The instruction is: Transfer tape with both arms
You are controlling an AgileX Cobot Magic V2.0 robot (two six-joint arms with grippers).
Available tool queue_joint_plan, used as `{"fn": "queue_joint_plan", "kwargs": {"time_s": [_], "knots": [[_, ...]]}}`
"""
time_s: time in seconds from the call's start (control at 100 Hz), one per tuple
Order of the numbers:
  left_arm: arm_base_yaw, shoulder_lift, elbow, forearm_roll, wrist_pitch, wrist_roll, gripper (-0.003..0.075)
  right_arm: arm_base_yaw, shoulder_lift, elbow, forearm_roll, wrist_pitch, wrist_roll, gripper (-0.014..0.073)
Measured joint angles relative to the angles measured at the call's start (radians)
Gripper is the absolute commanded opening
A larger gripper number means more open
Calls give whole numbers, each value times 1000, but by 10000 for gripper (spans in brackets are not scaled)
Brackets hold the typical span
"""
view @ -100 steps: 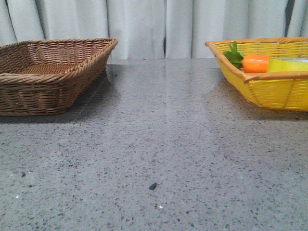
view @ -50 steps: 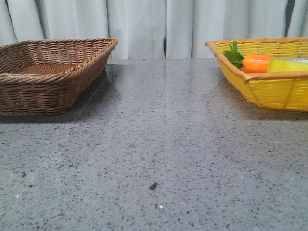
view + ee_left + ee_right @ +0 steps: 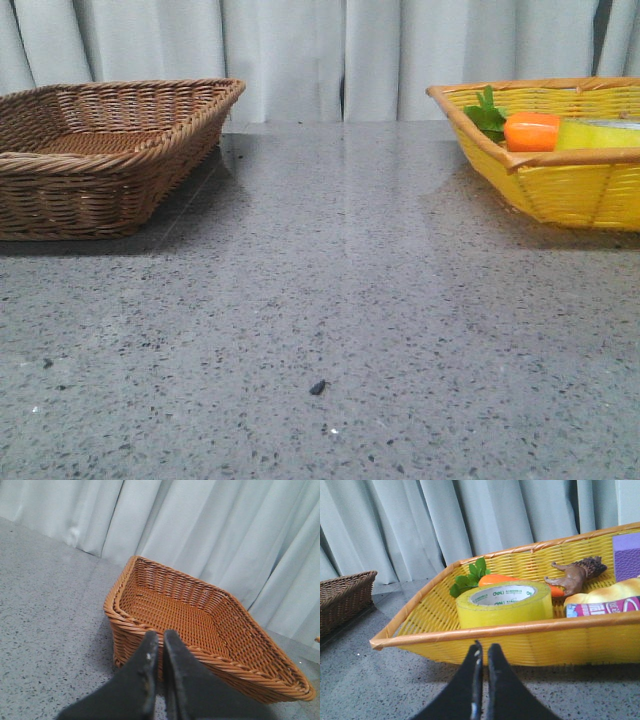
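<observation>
Tape (image 3: pixel 504 603) inside yellow basket (image 3: pixel 470 635)

front: low, faces curtain | wrists: close (each on one basket) | shared: brown basket (image 3: pixel 110 150), yellow basket (image 3: pixel 560 190)

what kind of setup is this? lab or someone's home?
Probably a staged lab tabletop: a grey speckled table closed off by a plain pale curtain, with a brown basket and a yellow basket of props, including tape and a toy carrot.

The tape (image 3: pixel 504 604) — a glossy yellow roll, white core with green lettering — lies flat in the yellow basket (image 3: pixel 470 632).
</observation>
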Motion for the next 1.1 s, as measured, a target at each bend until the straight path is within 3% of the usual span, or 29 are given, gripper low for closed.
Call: {"fn": "queue_joint_plan", "kwargs": {"time_s": [0.28,0.59,0.74,0.87,0.94,1.06,1.1], "knots": [[0,0,0,-2,-30,0,-20,0,0,0,0,-107,0,-67],[0,0,0,-4,-65,0,-20,0,0,0,0,-115,0,-67],[0,0,-3,-4,-67,0,-20,0,0,-30,0,-85,0,-66],[0,0,-61,37,-23,0,-6,0,11,-155,0,-7,0,-64],[0,9,-140,97,42,0,71,0,53,-234,0,36,0,-64],[0,97,-308,188,188,2,336,0,201,-409,-15,139,0,-62],[0,144,-355,201,222,7,388,0,257,-462,-18,195,0,-45]]}}
